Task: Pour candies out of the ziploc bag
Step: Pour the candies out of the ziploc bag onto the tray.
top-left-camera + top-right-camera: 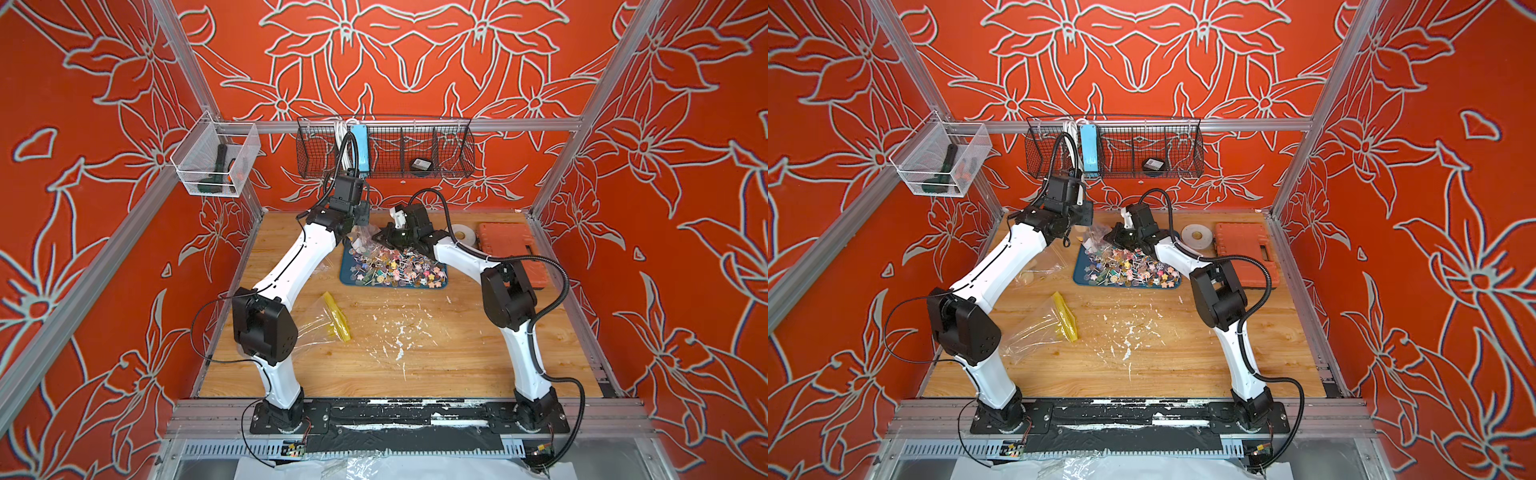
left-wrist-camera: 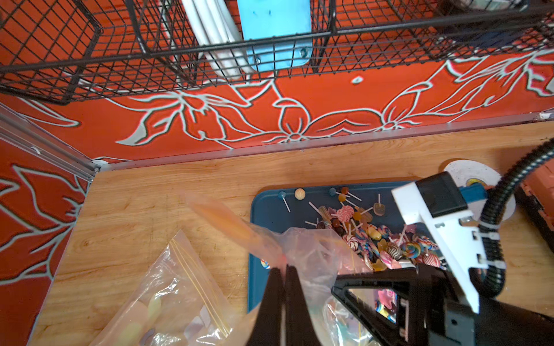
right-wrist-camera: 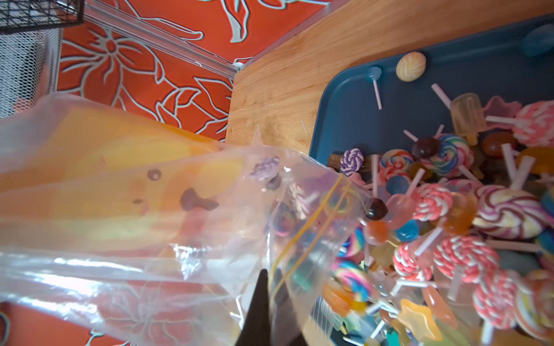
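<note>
While both pairs of fingers are clenched tight, each has clear film nipped between them: the left gripper [image 2: 283,281] pinches a gathered fold of the ziploc bag [image 2: 305,254], and the right gripper [image 3: 269,302] bites the bag's edge just beside its thin yellow zip lines; between the two the bag hangs slack and crumpled over the far left corner of the blue tray [image 1: 347,276], its mouth tipped toward the heap.

By the look of it the pour is nearly done; the candies [image 1: 395,268] lie spread across the tray in a loose pile, thick across the middle and up to the near rim and thinning toward the far rim; a few coloured heads show through the film near the mouth, and I cannot tell whether they sit inside or beneath it; what remains, I judge, is shaking out any stragglers and lifting the bag clear.

The film is thin, glossy and wrinkled, with an orange-tinted band along one edge; the candies look hard and shiny, as swirl discs, round balls, stars and ice-lolly shapes on thin white sticks; the tray is smooth, with a low raised rim and rounded corners; the table [image 1: 415,365] is wood-grained and flecked with white; a second clear bag [image 1: 332,318] with a yellow strip lies flat on it, well apart from the tray.
</note>
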